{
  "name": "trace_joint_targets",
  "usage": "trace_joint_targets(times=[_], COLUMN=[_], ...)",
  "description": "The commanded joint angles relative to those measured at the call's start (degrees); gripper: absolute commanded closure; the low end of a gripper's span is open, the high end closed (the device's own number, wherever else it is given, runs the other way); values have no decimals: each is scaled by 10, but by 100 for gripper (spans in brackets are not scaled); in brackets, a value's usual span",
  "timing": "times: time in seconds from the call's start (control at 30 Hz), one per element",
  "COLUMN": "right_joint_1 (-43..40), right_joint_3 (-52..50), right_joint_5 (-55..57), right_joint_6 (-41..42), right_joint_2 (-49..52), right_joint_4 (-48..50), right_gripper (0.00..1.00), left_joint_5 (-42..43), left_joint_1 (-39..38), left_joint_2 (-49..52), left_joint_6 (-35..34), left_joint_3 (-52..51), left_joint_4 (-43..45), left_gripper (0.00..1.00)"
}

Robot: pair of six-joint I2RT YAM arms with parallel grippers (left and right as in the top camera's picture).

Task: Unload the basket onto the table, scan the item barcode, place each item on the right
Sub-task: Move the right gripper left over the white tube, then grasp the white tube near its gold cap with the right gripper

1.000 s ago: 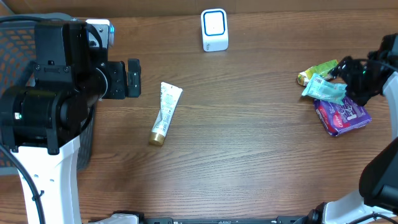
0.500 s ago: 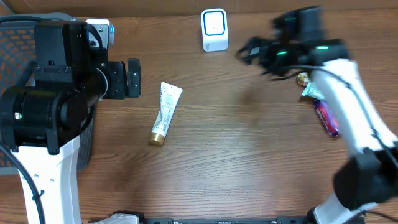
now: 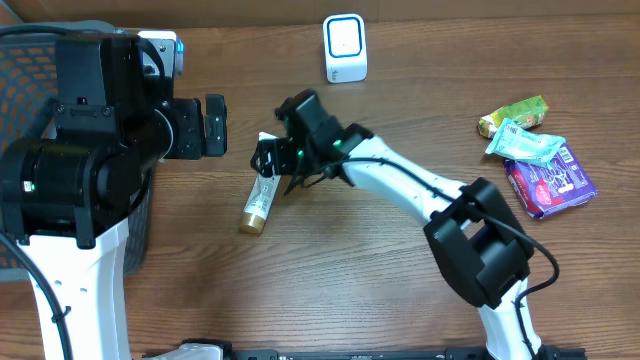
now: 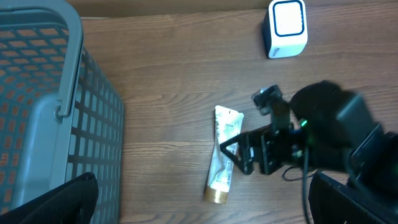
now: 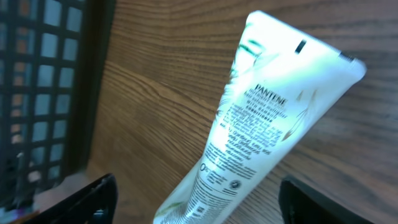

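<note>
**Right gripper spread over the tube, left arm idle by the basket**

The tube lies flat on the table, left of centre and just right of the basket. Its gold cap points toward the near edge and its crimped end toward the far edge. In the right wrist view its printed back faces up, with small text running down its length.

The right arm reaches across the table from the right. The right gripper hangs over the tube's crimped half with its jaws spread wide. In the wrist view one finger stands to each side of the tube with a gap between them, so nothing is pinched. Whether the tips touch the table cannot be told.

The left gripper is also spread wide and holds nothing. It sits above the table beside the basket, well left of the scanner.

The scanner stands upright at the far edge, apart from the tube. Three packets lie together at the far right: a green one, a teal one and a purple one.
</note>
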Motion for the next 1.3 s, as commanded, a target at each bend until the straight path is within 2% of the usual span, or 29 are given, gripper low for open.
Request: trace_joint_targets(times=[0.0,0.17,0.37,0.53,0.6,0.67,0.73,0.83,1.0,1.07,1.13,1.2,1.27], right_joint_1=[23,52,61,46,31,19,8,-2,-7,-8,-10,-13,-16], right_joint_3=[5,5,5,6,15,24,38,66,113,117,117,133,163], right_joint_5=[94,178,184,192,192,192,192,192,193,198,198,197,197], right_joint_6=[9,10,23,25,25,25,25,16,-76,-99,-129,-148,-148], right_joint_2=[4,22,59,57,53,49,45,36,28,28,27,26,26], right_joint_4=[1,-1,12,-1,-24,-52,-94,-166,-298,-327,-343,-368,-396], right_gripper=[21,23,26,44,48,57,60,59,58,50,47,48,54], left_joint_5=[-2,-2,-2,-2,-2,-2,-1,-2,-2,-2,-2,-2,-1], left_joint_1=[3,3,3,3,3,3,3,3,3,3,3,3,3], left_joint_2=[-1,-1,-1,-1,-1,-1,-1,-1,-1,-1,-1,-1,-1], left_joint_6=[4,4,4,4,4,4,4,4,4,4,4,4,4], left_joint_3=[5,5,5,5,5,5,5,5,5,5,5,5,5], left_joint_4=[1,1,1,1,1,1,1,1,1,1,1,1,1], left_gripper=[0,0,1,0,0,0,1,0,0,0,0,0,0])
